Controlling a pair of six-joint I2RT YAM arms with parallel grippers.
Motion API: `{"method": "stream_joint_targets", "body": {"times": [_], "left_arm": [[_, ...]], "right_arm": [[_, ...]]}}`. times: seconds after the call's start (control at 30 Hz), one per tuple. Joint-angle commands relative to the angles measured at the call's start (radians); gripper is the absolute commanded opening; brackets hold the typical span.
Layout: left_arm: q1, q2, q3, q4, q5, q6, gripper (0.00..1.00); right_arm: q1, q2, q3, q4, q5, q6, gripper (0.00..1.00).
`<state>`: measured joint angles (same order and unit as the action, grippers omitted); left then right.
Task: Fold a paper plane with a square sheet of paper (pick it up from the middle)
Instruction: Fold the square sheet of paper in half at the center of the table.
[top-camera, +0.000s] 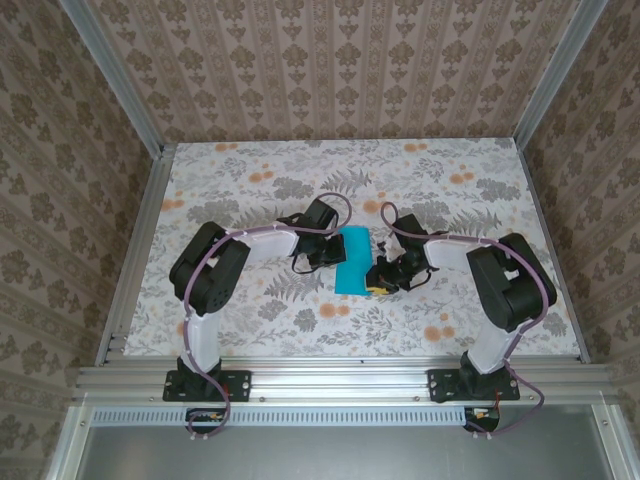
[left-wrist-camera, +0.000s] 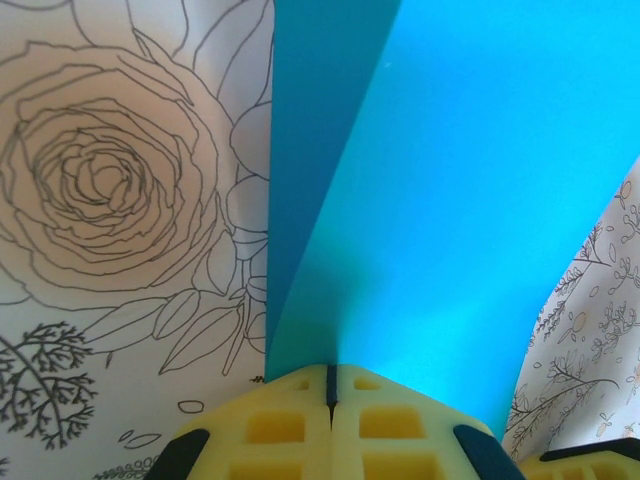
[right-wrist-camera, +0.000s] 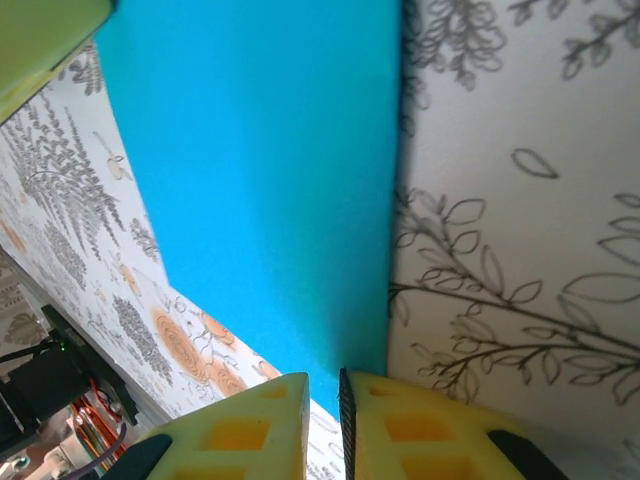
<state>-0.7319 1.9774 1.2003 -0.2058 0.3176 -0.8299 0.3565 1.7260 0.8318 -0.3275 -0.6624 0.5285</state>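
Observation:
The square sheet of paper (top-camera: 352, 260) is bright teal and lies in the middle of the table as a narrow upright strip between my two grippers. My left gripper (top-camera: 322, 254) is at its left edge. In the left wrist view the yellow jaws (left-wrist-camera: 330, 372) are shut, and the paper (left-wrist-camera: 460, 200) rises from their tips with a crease, its left flap in shadow. My right gripper (top-camera: 384, 279) sits at the paper's near right corner. In the right wrist view its jaws (right-wrist-camera: 323, 378) stand a narrow gap apart, with the paper (right-wrist-camera: 260, 170) showing beyond the gap.
The table (top-camera: 250, 190) wears a floral cloth. Aluminium rails (top-camera: 330, 378) run along its near edge and sides, and patterned walls stand close around it. The left arm's base with its cables (right-wrist-camera: 60, 400) shows past the table's near edge.

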Motion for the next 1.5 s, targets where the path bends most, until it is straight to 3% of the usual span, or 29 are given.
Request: {"method": "stream_joint_targets", "body": {"times": [0.0, 0.13, 0.37, 0.67, 1.23, 1.47], "left_arm": [[-0.016, 0.060, -0.039, -0.104, -0.052, 0.032, 0.05], [-0.015, 0.063, -0.036, -0.102, -0.045, 0.035, 0.05], [-0.020, 0.042, -0.063, -0.095, -0.039, 0.050, 0.05], [-0.020, 0.042, -0.041, -0.123, -0.047, 0.058, 0.05], [-0.027, 0.041, -0.070, -0.147, -0.046, 0.079, 0.04], [-0.034, 0.041, -0.077, -0.138, -0.051, 0.080, 0.04]], "right_arm": [[0.007, -0.024, -0.023, -0.002, 0.010, 0.011, 0.19], [-0.004, 0.055, -0.004, -0.029, 0.035, 0.013, 0.18], [-0.029, -0.031, 0.152, 0.042, 0.083, 0.065, 0.21], [-0.055, 0.167, 0.350, 0.056, 0.083, 0.062, 0.21], [-0.126, 0.310, 0.342, 0.084, 0.107, 0.120, 0.21], [-0.125, 0.222, 0.376, 0.094, 0.032, 0.151, 0.21]]}}
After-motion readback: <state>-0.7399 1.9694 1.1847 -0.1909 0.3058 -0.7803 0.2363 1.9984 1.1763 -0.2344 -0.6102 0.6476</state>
